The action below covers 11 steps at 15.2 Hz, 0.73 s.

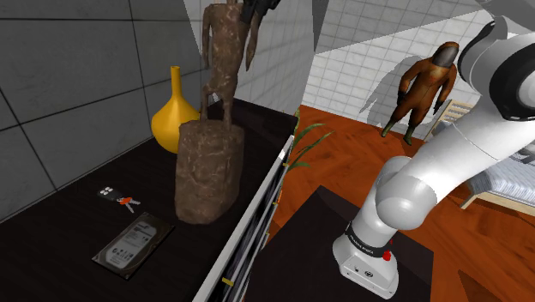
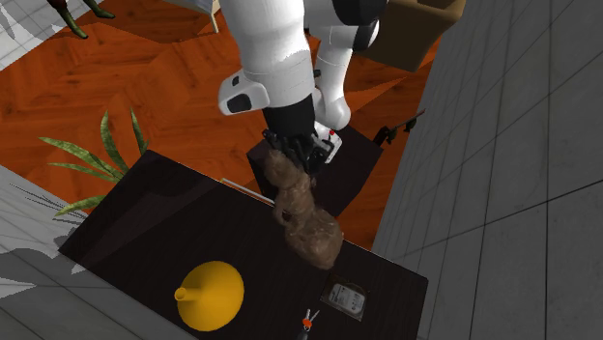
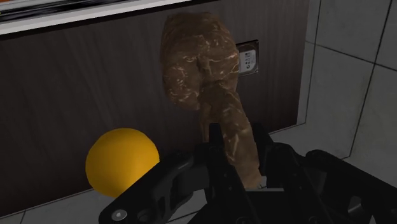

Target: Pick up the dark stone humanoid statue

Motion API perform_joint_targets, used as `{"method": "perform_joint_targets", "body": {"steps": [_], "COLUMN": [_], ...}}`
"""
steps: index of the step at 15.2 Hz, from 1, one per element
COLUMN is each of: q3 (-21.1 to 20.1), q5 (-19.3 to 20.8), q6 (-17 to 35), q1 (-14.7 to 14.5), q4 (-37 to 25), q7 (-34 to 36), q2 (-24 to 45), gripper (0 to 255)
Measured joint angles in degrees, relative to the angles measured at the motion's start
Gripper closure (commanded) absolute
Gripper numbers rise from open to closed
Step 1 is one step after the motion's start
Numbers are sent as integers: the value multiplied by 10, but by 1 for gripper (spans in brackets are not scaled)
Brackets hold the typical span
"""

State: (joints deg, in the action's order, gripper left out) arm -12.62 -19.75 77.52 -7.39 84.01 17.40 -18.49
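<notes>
The statue (image 1: 208, 167) is mottled brown with pale veining; the vase (image 1: 175, 120) plain yellow-orange; the counter (image 1: 60, 232) near-black with faint grain; the end effector (image 3: 240, 141) all black; the floor (image 1: 480, 253) red-orange wood grain.

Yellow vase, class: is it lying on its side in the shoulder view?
No, the yellow vase stands upright on the dark table, its narrow neck pointing up.

Statue (image 3: 203, 70) top (between jaws) hidden.

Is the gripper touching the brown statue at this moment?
Touching. The wrist view shows the gripper with its black fingers clasping the narrow upper end of the brown statue from both sides, with no gap.
</notes>
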Motion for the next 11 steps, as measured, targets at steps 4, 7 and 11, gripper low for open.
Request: {"method": "perform_joint_targets", "body": {"steps": [4, 7, 11], "q3": [-1, -4, -9], "q5": [2, 6, 11], "q6": [-34, -61, -98], "q1": [0, -1, -3], "q4": [-60, -115, -194], "q7": [12, 25, 43], "q2": [25, 52, 90], "gripper": [255, 255, 255]}}
